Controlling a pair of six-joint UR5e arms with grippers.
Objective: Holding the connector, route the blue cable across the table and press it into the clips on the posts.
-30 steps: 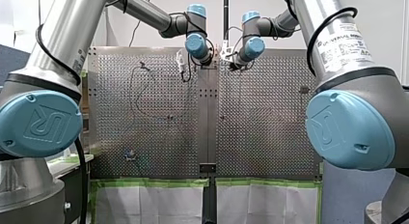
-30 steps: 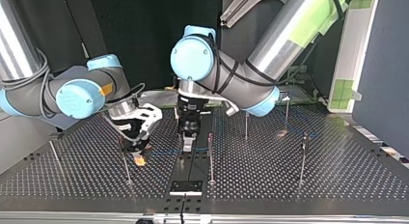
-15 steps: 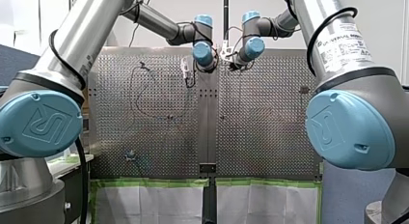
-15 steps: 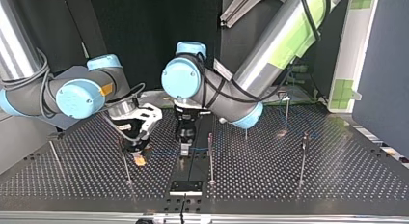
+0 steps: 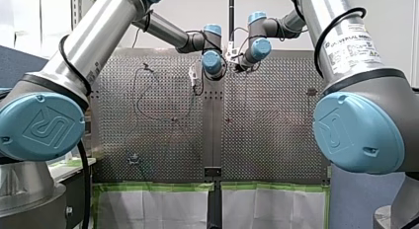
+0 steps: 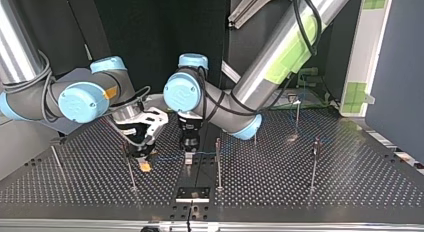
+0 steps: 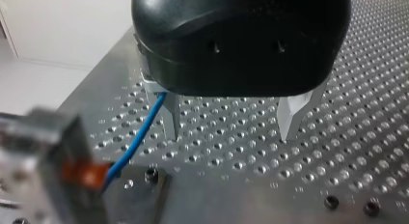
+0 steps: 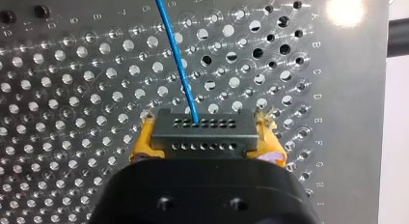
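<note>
My right hand (image 8: 205,139) is clamped on the connector (image 8: 204,130), with a yellow pad (image 8: 144,139) at each of its ends, low over the counter (image 8: 62,113). The blue cable (image 8: 176,55) leaves the connector's face and runs away over the holes. My left hand (image 7: 231,120), near the connector, has its metal fingers (image 7: 289,113) apart and holds nothing. The cable passes just outside one finger.
</note>
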